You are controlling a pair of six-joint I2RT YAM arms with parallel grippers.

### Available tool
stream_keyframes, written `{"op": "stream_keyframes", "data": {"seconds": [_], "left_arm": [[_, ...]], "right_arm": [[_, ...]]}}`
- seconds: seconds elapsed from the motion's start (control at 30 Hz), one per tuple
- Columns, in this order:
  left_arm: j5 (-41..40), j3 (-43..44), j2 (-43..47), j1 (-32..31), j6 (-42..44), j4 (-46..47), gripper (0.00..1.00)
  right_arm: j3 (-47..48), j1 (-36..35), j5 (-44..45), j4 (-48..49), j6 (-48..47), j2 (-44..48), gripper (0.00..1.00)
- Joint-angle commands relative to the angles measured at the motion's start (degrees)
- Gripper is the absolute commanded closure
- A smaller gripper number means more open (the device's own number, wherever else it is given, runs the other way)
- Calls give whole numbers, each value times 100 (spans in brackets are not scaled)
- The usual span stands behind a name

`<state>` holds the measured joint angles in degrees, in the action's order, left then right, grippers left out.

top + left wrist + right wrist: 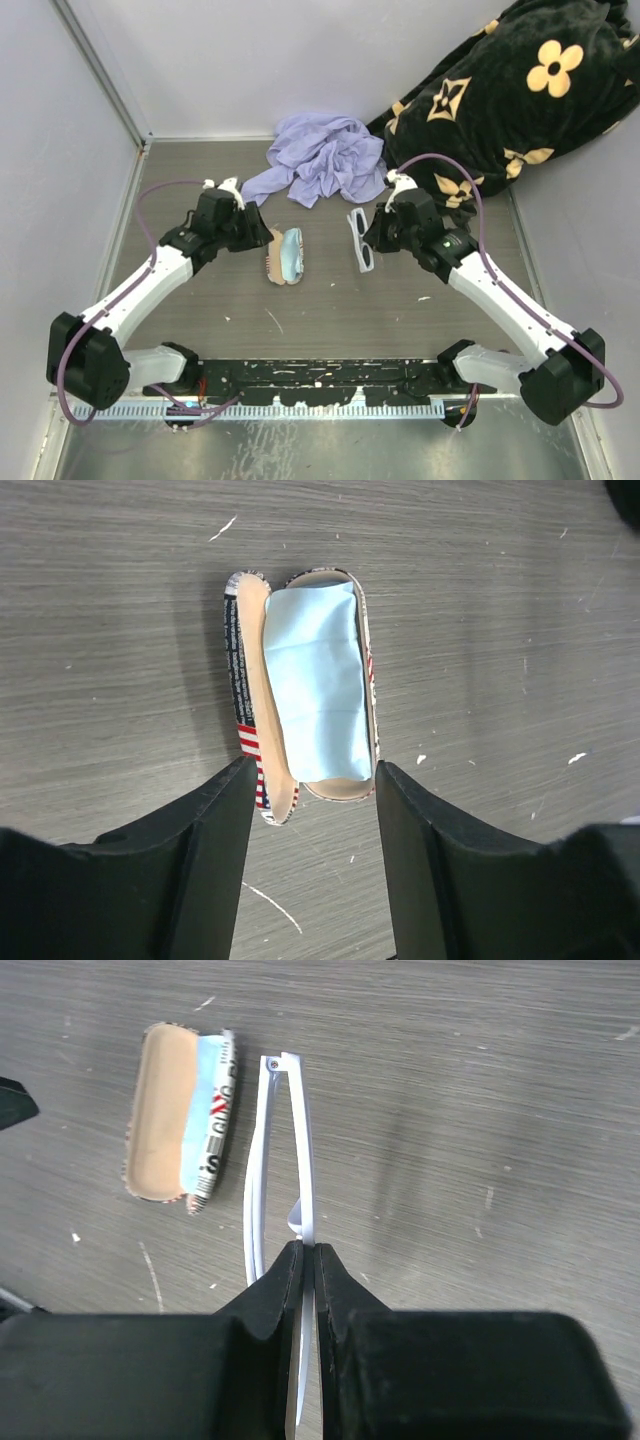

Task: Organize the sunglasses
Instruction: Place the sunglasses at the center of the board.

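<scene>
The right jaws are closed almost completely, with only a sliver of gap. They pinch the thin white frame of the sunglasses [302, 1150]. The right wrist view shows this grip clearly: the folded white arms of the glasses run straight out ahead of the jaws. The glasses are raised off the surface. The overhead view shows only the white frame [360, 240] at the tip of the right arm [500, 300], not the pinch itself.

The left jaws are spread wide and hold nothing. The left wrist view shows the near end of the open case [250, 680] lying between the two fingertips. Its red, white and printed shell is folded open and its tan lining faces up. A light-blue cloth [315, 680] lies inside the case. Whether either fingertip touches the case cannot be told.

From the right jaws, the case [165, 1110] sits ahead and to the left, just beside the glasses but apart from them. Only the overhead view shows a crumpled lilac cloth [320, 155] and a black flower-patterned blanket [510, 90] well beyond both jaws.
</scene>
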<state>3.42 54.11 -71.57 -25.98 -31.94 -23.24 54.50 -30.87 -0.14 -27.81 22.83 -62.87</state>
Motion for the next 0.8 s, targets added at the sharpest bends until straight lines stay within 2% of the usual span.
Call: {"op": "stream_keyframes", "data": {"seconds": [0.0, 0.27, 0.47, 0.6, 0.77], "left_arm": [[704, -301, 322, 285, -395, 845, 46], [1409, -1038, 45, 964, -930, 1818, 44], [1908, -1259, -552, 1224, -1087, 2579, 48], [1950, -1401, -700, 1238, -1094, 2945, 49], [1719, -1446, -838, 1245, -984, 2977, 51]], "right_arm": [[470, 20, -765, 637, 302, -367, 100], [1120, -116, -905, 949, 719, -1298, 100], [1611, -531, -675, 961, 870, -1925, 100], [1903, -815, -435, 977, 1023, -2382, 100], [2141, -1179, -94, 1085, 1255, -2838, 100]]}}
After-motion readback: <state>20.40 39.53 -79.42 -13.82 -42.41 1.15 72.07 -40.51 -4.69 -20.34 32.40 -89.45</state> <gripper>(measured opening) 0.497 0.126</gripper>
